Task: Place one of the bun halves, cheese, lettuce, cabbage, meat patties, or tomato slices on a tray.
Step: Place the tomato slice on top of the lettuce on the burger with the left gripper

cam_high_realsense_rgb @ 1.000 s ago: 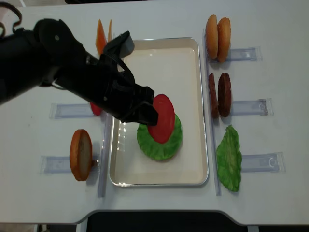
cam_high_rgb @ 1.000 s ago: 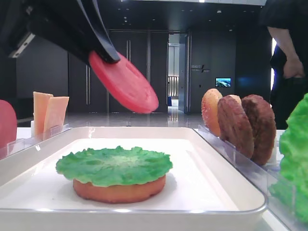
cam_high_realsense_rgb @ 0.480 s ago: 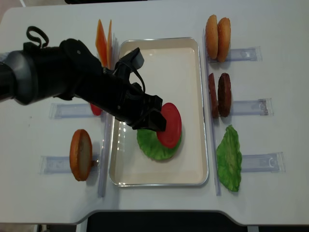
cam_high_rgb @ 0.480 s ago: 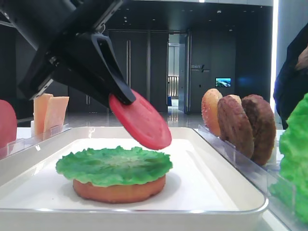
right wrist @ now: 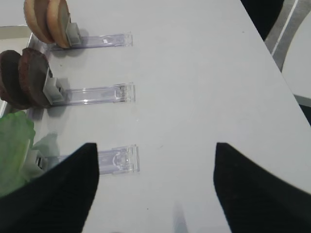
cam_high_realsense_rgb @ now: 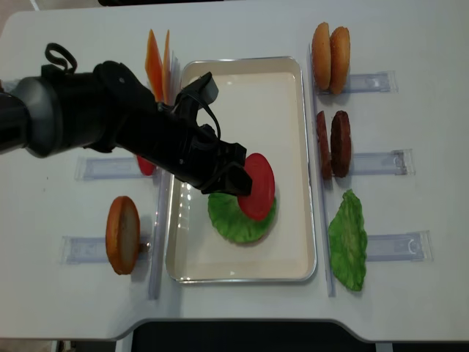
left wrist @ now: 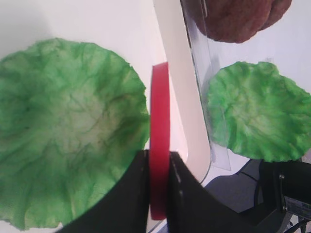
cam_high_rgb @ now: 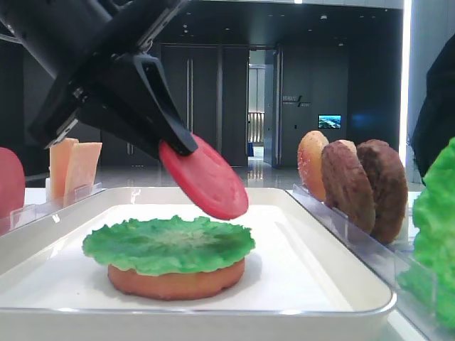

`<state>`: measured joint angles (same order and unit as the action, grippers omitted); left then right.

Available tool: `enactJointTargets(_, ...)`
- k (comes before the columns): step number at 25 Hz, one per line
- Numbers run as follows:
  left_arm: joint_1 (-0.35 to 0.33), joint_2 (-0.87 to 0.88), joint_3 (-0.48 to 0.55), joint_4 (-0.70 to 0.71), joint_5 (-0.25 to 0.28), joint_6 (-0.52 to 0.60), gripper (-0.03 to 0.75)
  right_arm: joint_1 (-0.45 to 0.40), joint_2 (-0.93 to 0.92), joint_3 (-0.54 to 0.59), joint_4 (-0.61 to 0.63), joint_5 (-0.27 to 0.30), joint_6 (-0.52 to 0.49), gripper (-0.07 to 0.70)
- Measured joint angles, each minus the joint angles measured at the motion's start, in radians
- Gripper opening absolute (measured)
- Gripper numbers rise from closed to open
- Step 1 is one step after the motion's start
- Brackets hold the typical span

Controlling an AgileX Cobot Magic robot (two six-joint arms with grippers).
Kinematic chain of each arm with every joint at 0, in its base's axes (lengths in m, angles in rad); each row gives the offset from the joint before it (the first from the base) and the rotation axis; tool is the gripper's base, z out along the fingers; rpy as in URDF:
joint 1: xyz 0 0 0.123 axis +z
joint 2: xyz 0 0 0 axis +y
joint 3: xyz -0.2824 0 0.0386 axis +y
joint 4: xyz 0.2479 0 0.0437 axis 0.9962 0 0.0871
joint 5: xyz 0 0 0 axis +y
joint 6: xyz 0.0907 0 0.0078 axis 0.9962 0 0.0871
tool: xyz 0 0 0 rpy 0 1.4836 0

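While the black left gripper [cam_high_realsense_rgb: 233, 178] sits clamped on the edge of a flat round red tomato slice [cam_high_realsense_rgb: 257, 186], that slice hangs tilted mid-frame, just above the ruffled green lettuce leaf [cam_high_realsense_rgb: 236, 220] on the orange-tan bun half [cam_high_rgb: 175, 280] in the big white rectangular tray [cam_high_realsense_rgb: 293, 253]. Right gripper [right wrist: 155, 189]: fingers spread apart over bare white tabletop [right wrist: 194, 73].

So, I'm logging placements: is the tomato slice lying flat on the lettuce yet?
No. The tomato slice hangs tilted above the lettuce, pinched at its edge by the left gripper.
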<state>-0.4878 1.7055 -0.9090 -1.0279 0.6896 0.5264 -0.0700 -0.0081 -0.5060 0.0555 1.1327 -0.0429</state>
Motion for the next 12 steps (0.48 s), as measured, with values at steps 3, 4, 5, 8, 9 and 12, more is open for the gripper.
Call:
enactJointTargets(3,0.001,0.001,0.0,0.0,-0.003,0.0,0.054,0.0,0.0,0.0,0.0,0.0,0.0,0.479)
enactJointTargets(4,0.001,0.002,0.0,0.0,-0.003,0.0,0.054,0.0,0.0,0.0,0.0,0.0,0.0,0.479)
enactJointTargets(5,0.001,0.008,0.0,0.0,-0.003,0.0,0.054,0.0,0.0,0.0,0.0,0.0,0.0,0.479)
enactJointTargets(8,0.001,0.034,0.001,0.0,-0.001,0.0,0.054,0.0,0.0,0.0,0.0,0.0,0.0,0.479)
enactJointTargets(9,0.001,0.039,0.001,0.0,-0.001,0.0,0.054,0.0,0.0,0.0,0.0,0.0,0.0,0.479)
enactJointTargets(12,0.001,0.043,0.001,0.0,-0.001,0.001,0.054,0.0,0.0,0.0,0.0,0.0,0.0,0.479)
